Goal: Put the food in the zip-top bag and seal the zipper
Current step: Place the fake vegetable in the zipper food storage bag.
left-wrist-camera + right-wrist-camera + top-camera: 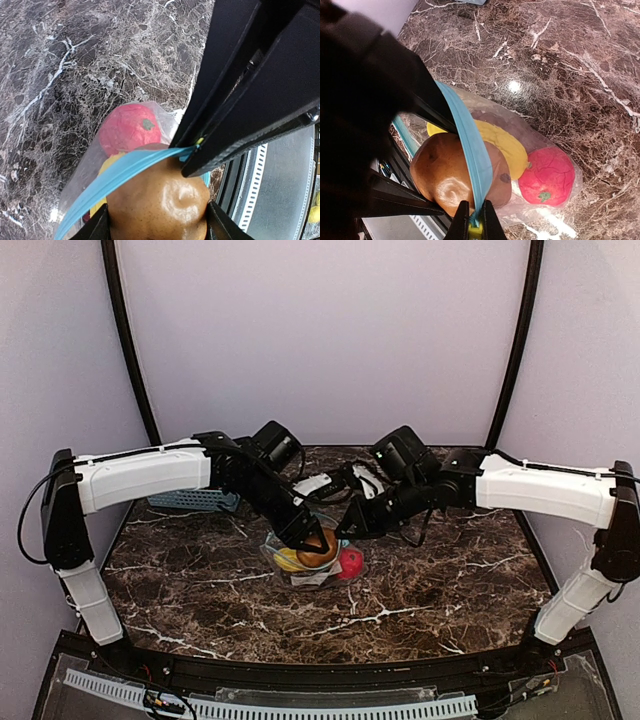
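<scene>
Clear zip-top bag [480, 106], red fruit [547, 175] and yellow piece [506, 144] inside, brown oval piece [442, 172] at teal zipper [472, 150].

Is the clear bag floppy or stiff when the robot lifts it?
Probably floppy: the clear bag wrinkles around the red fruit. Its blue zipper strip bends over the brown piece, so likely soft too. The shiny plastic may be slippery.

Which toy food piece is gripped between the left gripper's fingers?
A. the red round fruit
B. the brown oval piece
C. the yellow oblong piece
B: the left wrist view shows the brown oval piece between the left gripper fingers; the red round fruit and yellow oblong piece lie in the clear plastic bag.
</scene>
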You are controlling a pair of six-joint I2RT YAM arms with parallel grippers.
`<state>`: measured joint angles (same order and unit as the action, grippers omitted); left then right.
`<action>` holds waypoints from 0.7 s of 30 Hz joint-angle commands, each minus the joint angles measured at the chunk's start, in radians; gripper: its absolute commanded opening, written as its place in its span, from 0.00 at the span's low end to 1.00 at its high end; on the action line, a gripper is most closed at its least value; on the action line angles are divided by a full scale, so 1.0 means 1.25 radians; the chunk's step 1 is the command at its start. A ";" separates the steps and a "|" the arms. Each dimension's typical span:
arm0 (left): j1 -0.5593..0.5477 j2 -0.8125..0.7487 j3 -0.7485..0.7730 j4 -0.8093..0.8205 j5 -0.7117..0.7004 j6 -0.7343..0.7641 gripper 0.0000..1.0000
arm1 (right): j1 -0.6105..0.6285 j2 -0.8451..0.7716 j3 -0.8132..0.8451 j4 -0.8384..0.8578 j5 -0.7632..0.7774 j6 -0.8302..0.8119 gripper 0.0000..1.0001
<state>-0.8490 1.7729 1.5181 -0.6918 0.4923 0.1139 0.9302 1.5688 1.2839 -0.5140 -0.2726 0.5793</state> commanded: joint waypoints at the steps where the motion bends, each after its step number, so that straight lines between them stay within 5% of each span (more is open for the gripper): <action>1: -0.004 0.024 0.012 0.023 0.030 0.020 0.47 | 0.001 -0.026 -0.011 0.074 -0.044 0.006 0.03; 13: -0.017 0.025 -0.009 0.070 -0.127 -0.027 0.60 | -0.003 -0.051 -0.024 0.087 -0.051 0.019 0.06; 21: -0.034 0.026 -0.026 0.120 -0.025 -0.046 0.68 | -0.004 -0.044 -0.033 0.095 -0.045 0.030 0.07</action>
<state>-0.8753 1.7947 1.5085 -0.6014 0.4030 0.0784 0.9169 1.5425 1.2530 -0.4622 -0.2913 0.6136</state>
